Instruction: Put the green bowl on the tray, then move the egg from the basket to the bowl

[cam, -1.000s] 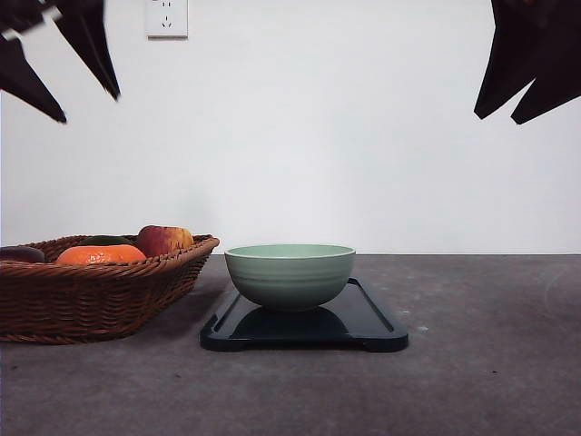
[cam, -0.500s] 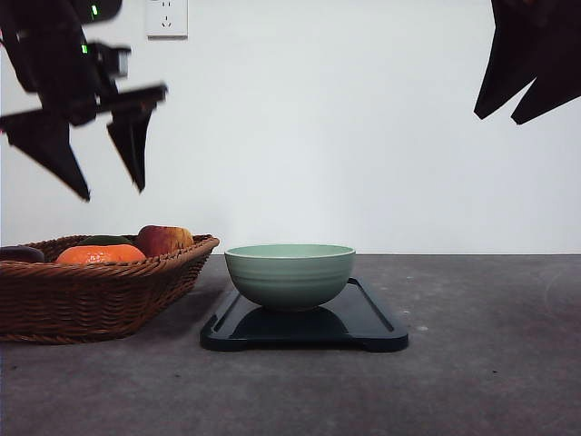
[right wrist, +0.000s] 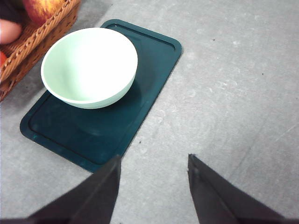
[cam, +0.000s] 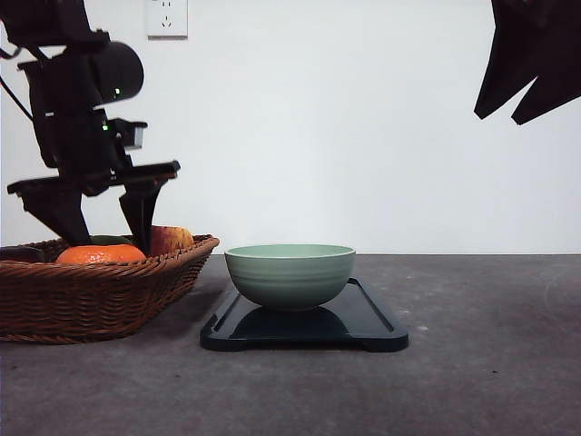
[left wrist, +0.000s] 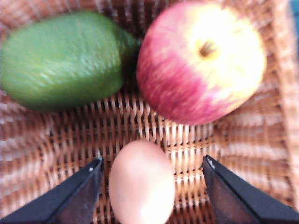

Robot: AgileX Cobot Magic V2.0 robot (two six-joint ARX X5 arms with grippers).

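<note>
A: Judging by how things lie, the first step is done: the green bowl [cam: 290, 275] sits on the tray [cam: 368, 320], toward the tray's end nearest the basket [cam: 100, 295], which stands at the bench's [cam: 481, 363] left edge.

B: And the egg [left wrist: 141, 183]?

A: It lies on the basket's woven floor, just beside a red and yellow apple [left wrist: 202, 60] and near a green avocado [left wrist: 65, 59]. It does not touch the apple. An orange [cam: 100, 254] shows at the basket's near rim in the front view.

B: Where is the left pincer [left wrist: 153, 186]?

A: It hangs over the basket with its jaws wide, one finger on each side of the egg and neither touching it. The right pincer [right wrist: 154, 186] hangs high over the bench's right side, jaws apart and holding nothing.

B: How would the egg handle?

A: I judge it light, smooth and rounded, so it may slip, and the shell looks brittle. I would take it across its narrow middle, with the fingers on its two long flanks, and close only until it is held.

B: What could go wrong?

A: The apple sits close to one finger and might be nudged. A hard squeeze could crack the shell, and setting it down roughly in the bowl could do the same.
</note>
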